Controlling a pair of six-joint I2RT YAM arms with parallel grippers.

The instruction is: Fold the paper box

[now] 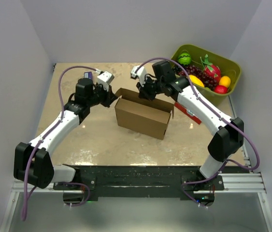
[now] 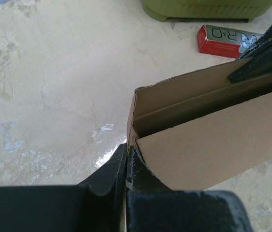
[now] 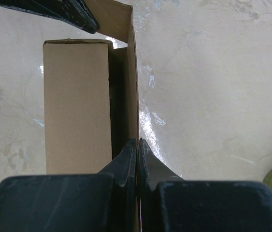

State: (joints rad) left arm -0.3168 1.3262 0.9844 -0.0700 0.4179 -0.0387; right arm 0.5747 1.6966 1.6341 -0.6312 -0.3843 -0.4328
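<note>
On the table (image 1: 102, 140), both arms' fingers pinch the paper box (image 1: 140, 118) walls.

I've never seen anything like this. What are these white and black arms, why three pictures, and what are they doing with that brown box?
These are two robot arms bolted to a table. One picture looks down from above; the other two come from cameras on each wrist. The left claw and right claw are both pinched shut on the walls of the paper box, a half-folded brown cardboard box. Also on the table: a green bin of fruit and a small red packet.
</note>
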